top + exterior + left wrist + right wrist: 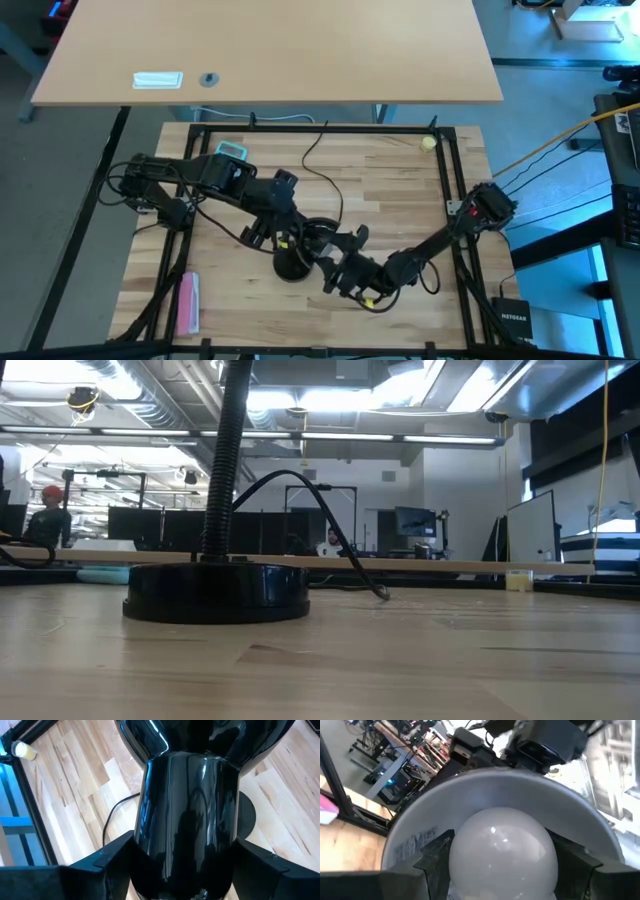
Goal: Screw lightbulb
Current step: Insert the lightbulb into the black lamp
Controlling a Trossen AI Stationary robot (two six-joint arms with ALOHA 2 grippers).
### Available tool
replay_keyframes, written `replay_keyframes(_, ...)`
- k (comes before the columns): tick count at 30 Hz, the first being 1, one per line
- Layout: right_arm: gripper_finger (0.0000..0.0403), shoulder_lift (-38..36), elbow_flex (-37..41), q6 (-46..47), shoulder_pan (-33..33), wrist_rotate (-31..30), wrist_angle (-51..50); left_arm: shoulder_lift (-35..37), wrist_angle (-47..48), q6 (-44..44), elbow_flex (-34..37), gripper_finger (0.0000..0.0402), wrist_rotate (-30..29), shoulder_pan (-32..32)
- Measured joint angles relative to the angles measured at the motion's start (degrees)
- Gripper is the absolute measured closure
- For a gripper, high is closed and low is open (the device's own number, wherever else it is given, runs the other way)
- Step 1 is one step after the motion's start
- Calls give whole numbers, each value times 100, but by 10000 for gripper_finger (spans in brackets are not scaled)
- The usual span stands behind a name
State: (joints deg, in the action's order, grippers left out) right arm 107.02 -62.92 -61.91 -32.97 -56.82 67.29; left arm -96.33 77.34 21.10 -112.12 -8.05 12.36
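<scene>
The black lamp stands mid-table on its round base (215, 592), with its ribbed neck (226, 460) rising out of the low view. Its glossy black shade (190, 820) shows from above in the high view (292, 262). My left gripper (283, 232) is shut on the shade. My right gripper (330, 268) is shut on the white frosted lightbulb (502, 850). The bulb sits at the mouth of the shade's white inside (495, 790). The bulb's screw base is hidden. My left gripper pinches the narrow rear part of the lamp shade (150, 845) between its two fingers (100, 865), one on each side. The shade stays on the lamp's neck, clear of the table. My right gripper pinches the lightbulb's round glass (465, 855) between its two fingers (435, 855), one on each side. It comes at the shade's open mouth from the table's right. The bulb's dome faces the gripper and is lifted clear of the table.
The lamp's black cord (330, 180) runs toward the far edge. A pale yellow cylinder (428, 143) lies at the far right corner. A teal object (232, 150) lies at the far left and a pink one (187, 300) at the near left. A black frame (455, 180) borders the table.
</scene>
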Motion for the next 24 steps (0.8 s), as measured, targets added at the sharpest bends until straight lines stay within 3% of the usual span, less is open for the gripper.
replay_keyframes(4, 147, 0, 2, -366, 164, 247, -112, 6, 94, -17, 0, 147, 1, 0)
replay_keyframes(13, 147, -2, 2, -2354, 313, 356, -292, 7, 156, -92, 7, 147, 141, -7)
replay_keyframes(24, 147, 0, 258, -2599, 1, -240, -150, -7, 167, -44, -5, 147, 266, -7)
